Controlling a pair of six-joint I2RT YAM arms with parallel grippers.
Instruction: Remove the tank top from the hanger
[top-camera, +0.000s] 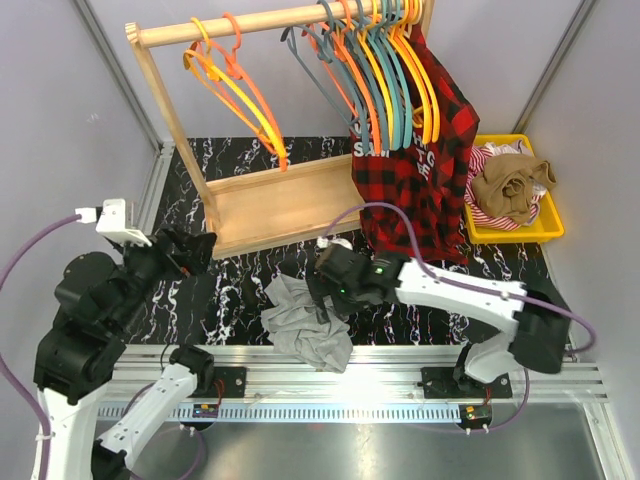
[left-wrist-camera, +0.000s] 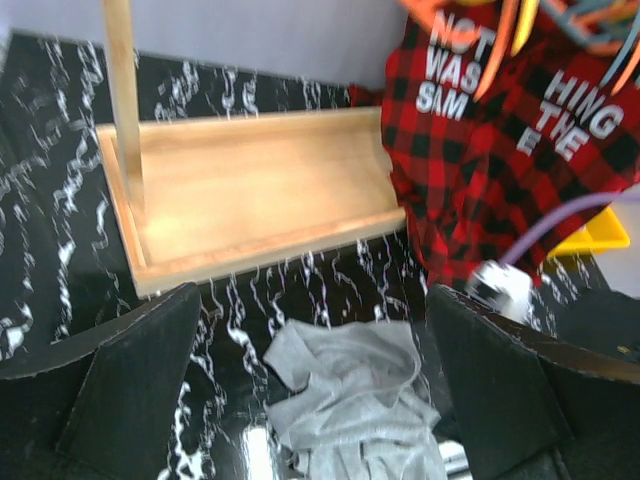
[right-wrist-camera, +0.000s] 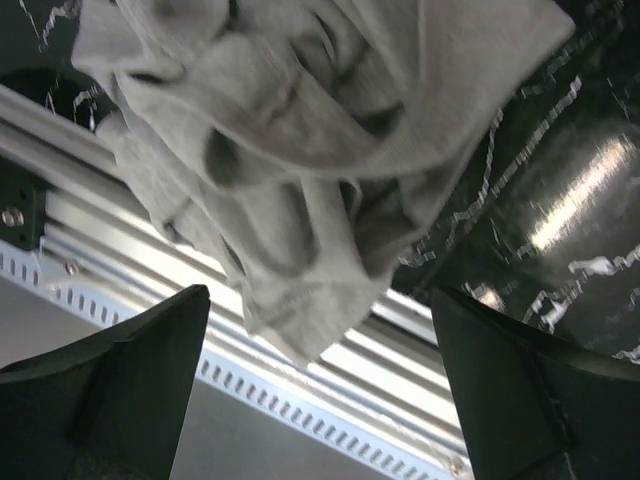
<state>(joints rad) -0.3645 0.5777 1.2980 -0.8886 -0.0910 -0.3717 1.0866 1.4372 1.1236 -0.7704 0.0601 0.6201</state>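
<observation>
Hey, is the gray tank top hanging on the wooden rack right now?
No, the gray tank top lies crumpled on the black table, its near end draped over the metal rail, away from the rack.

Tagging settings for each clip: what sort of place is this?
Likely a lab test cell, not a home: plain grey panel walls, a small wooden clothes rack with orange and teal plastic hangers on a black marbled tabletop, and an aluminium mounting rail.

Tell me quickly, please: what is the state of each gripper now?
Left gripper: open, holding nothing.
Right gripper: open over the gray tank top, holding nothing.
</observation>
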